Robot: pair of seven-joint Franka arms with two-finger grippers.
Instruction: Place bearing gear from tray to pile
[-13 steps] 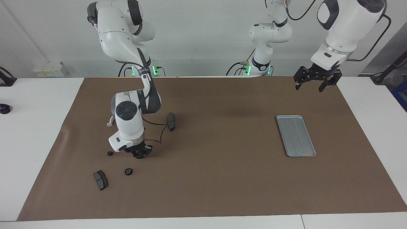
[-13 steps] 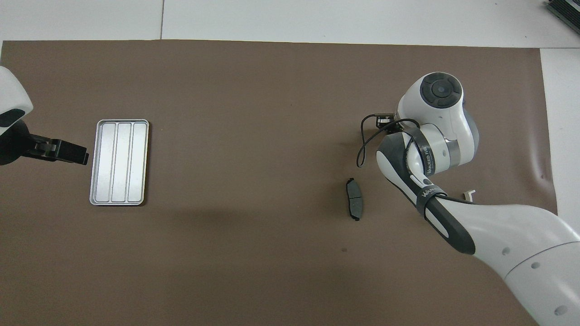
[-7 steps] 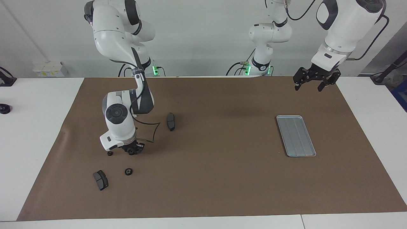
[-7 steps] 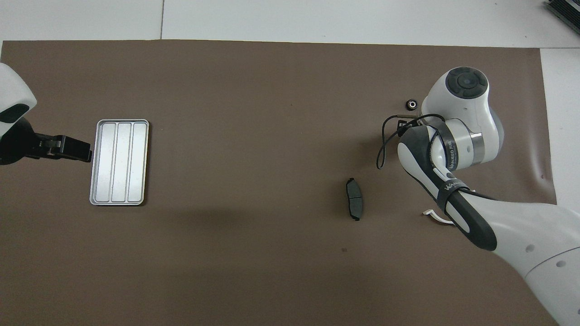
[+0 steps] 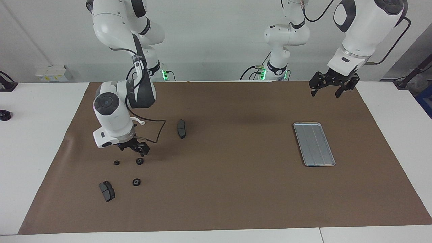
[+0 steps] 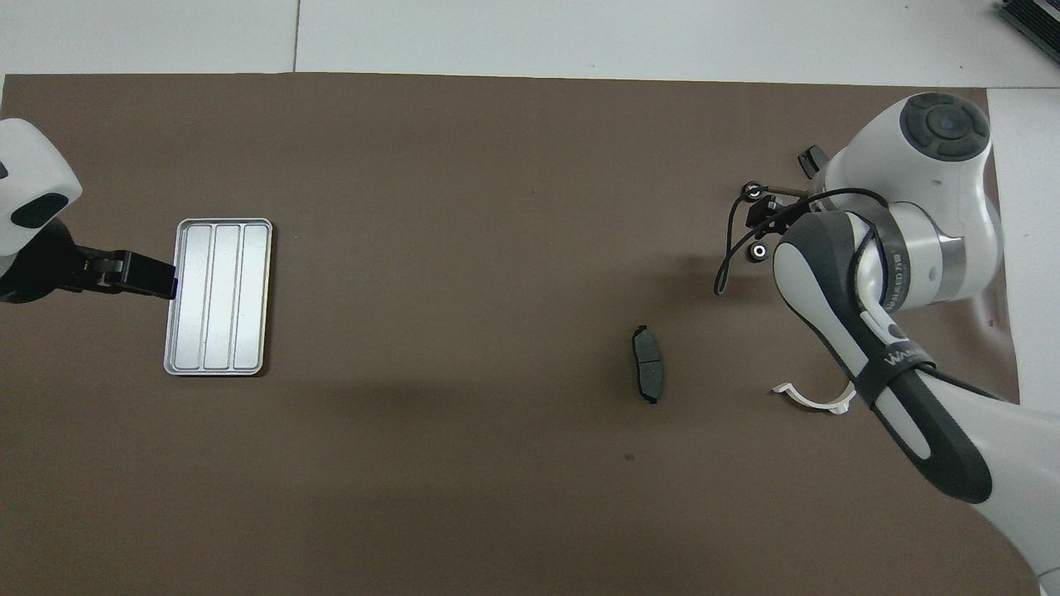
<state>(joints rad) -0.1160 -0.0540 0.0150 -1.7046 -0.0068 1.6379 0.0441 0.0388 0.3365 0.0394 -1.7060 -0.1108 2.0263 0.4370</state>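
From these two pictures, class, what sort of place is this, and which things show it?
Probably a robotics lab bench: two white arms bolted at a table with a brown mat, a metal tray, and small black machine parts such as a bearing gear and a brake pad.

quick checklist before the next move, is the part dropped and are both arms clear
1. Part released: ok. A small black gear lies on the mat just under the right end effector, apart from it.
2. Right end effector empty: ok, nothing between its fingers.
3. Gear with the pile: ok. It sits beside two more gears and a brake pad.
4. Tray emptied: ok, no parts lie in it.
5. Left end effector clear: ok, open, empty, raised over the mat near the tray; that arm waits.
6. Stray brake pad: not ok, it lies apart from the pile.
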